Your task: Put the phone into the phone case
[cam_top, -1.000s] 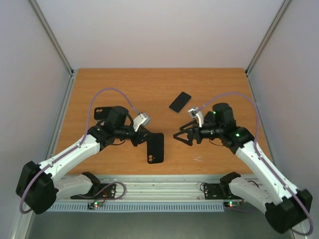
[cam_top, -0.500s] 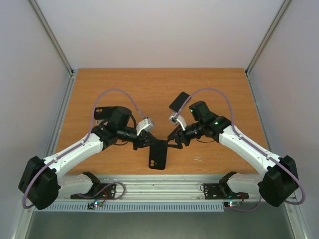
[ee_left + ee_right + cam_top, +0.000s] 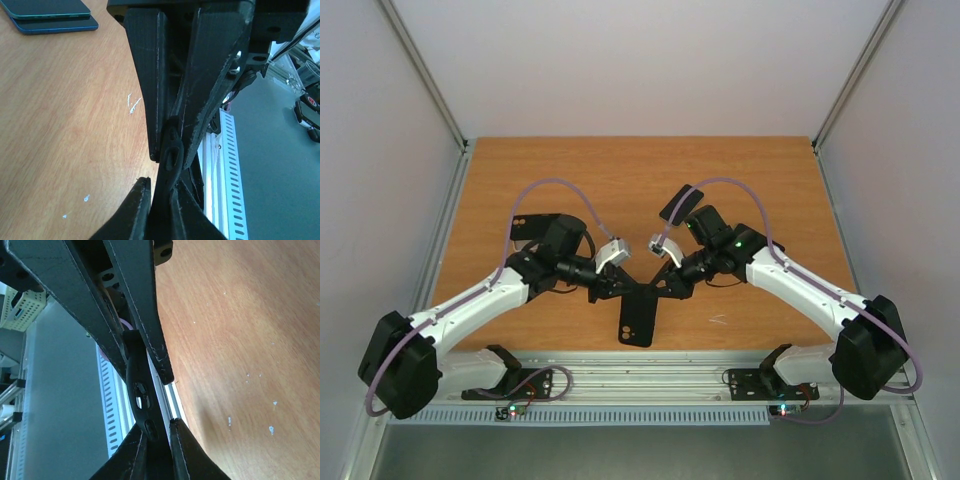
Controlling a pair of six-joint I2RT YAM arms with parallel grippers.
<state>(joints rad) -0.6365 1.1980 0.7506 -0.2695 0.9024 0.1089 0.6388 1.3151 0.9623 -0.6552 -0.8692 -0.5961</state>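
Note:
The black phone case (image 3: 637, 318) hangs near the table's front edge with its camera cut-out at the low end. Both grippers hold its upper end from opposite sides. My left gripper (image 3: 621, 287) is shut on the case's left side and my right gripper (image 3: 659, 287) on its right side. In the left wrist view the phone case (image 3: 170, 160) runs edge-on between my left gripper (image 3: 162, 186) and the opposing fingers (image 3: 147, 85). The right wrist view shows the phone case (image 3: 139, 385) edge-on in my right gripper (image 3: 156, 427). The dark phone (image 3: 680, 203) lies flat behind the right arm, also in the left wrist view (image 3: 50, 12).
The orange wooden table (image 3: 570, 180) ends at a metal rail (image 3: 650, 375) along the front. Grey walls close in the left, right and back sides. Small white flecks (image 3: 132, 102) mark the wood near the case.
The right arm swung left from open table to the case and its jaws shut on the case's upper end. The left arm carried the case slightly right and forward.

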